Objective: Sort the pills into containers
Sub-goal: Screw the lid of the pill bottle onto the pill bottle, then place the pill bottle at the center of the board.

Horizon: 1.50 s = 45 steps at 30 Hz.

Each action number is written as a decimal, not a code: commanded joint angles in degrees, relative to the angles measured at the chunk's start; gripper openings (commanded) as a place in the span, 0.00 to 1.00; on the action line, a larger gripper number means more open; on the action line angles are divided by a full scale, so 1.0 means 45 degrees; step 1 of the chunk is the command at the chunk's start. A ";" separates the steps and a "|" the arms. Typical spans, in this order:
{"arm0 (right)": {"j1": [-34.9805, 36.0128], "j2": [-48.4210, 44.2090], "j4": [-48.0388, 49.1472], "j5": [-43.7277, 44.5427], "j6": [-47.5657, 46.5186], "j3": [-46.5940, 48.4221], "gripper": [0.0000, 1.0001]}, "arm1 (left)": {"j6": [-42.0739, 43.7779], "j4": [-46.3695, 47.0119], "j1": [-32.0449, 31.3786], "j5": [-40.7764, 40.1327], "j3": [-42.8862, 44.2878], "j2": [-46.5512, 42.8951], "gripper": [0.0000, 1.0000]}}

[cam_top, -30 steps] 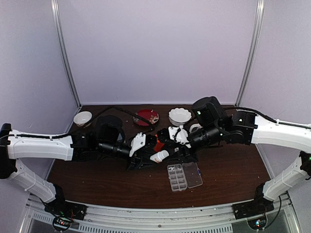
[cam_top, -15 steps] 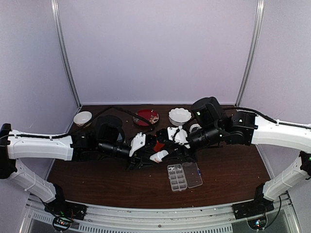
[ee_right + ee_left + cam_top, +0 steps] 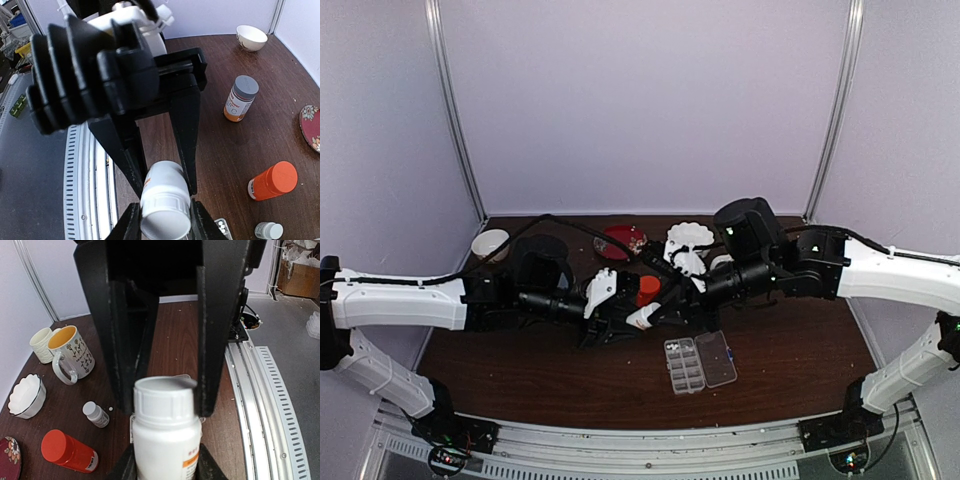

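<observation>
A white bottle [image 3: 645, 319] hangs tilted above the table between the two arms. My left gripper [image 3: 620, 312] is shut on its body [image 3: 165, 445], with the left gripper [image 3: 165, 467] fingers low on either side of it. My right gripper [image 3: 667, 303] is shut on the bottle's ribbed white cap [image 3: 165, 212], which shows between the right gripper [image 3: 165, 226] fingers. The clear pill box [image 3: 698, 362] lies open on the table in front of them. White pills [image 3: 220, 227] sit in one corner compartment. One loose pill [image 3: 110, 409] lies on the table.
An orange bottle [image 3: 272, 181], a grey-capped bottle [image 3: 241, 98] and a small white bottle [image 3: 267, 230] lie on the table. At the back are a red plate [image 3: 622, 240], a scalloped white bowl [image 3: 690, 236] and another bowl [image 3: 490, 243]. Two mugs [image 3: 72, 352] stand nearby.
My right gripper has closed onto the bottle's cap. Both grippers and the bottle have shifted slightly up and toward the back of the table.
</observation>
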 commanded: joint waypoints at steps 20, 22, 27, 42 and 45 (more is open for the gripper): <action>0.0073 0.0575 -0.0942 0.1265 0.4201 0.1367 0.05 | -0.0383 0.2073 -0.0004 -0.1991 -0.0696 -0.0772 0.14; 0.0063 0.0658 -0.1071 0.1180 0.4262 0.1448 0.05 | -0.0435 0.2228 0.0006 -0.2052 -0.0800 -0.0831 0.15; -0.0031 0.0744 -0.1105 0.1091 0.4771 0.1530 0.04 | -0.0508 0.2588 0.0001 -0.2505 -0.1138 -0.1056 0.21; -0.1729 -0.0636 -0.3477 0.3244 0.3807 0.0438 0.04 | -0.1476 0.3416 0.0002 -0.3203 -0.2273 -0.1347 0.89; -0.2735 -0.0826 -0.4809 0.4372 0.3557 0.0167 0.05 | -0.1642 0.3457 -0.0011 -0.3569 -0.2517 -0.1615 0.91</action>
